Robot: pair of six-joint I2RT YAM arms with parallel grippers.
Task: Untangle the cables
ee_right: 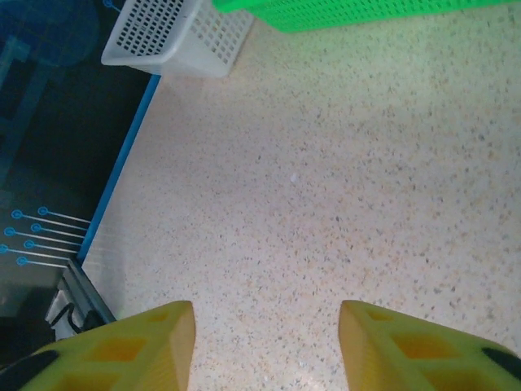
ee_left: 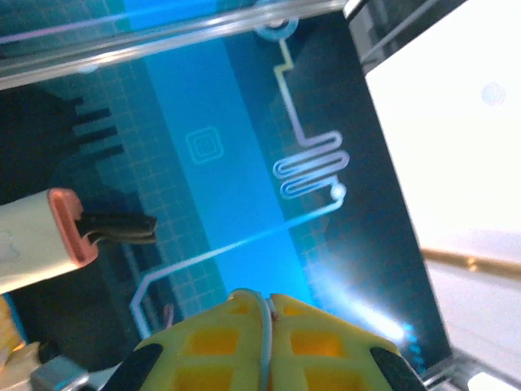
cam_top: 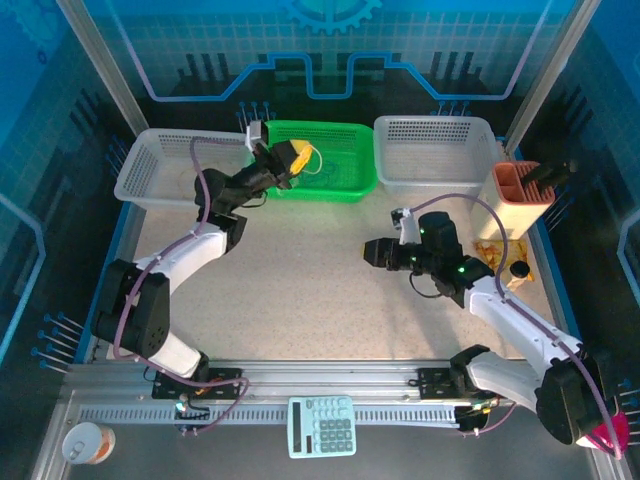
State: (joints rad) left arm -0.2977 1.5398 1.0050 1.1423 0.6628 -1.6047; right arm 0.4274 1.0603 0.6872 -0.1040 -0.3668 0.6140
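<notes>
Your pale cable (ee_left: 265, 338) sits pinched between the closed yellow fingers of the left gripper (ee_left: 269, 305), up by the green basket (cam_top: 345, 185) — your right gripper (ee_right: 267, 342) hangs parted, empty, over the speckled table (ee_right: 326, 187).

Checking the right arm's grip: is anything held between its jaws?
No, the right gripper has its jaws apart, with bare speckled table showing between them.
</notes>
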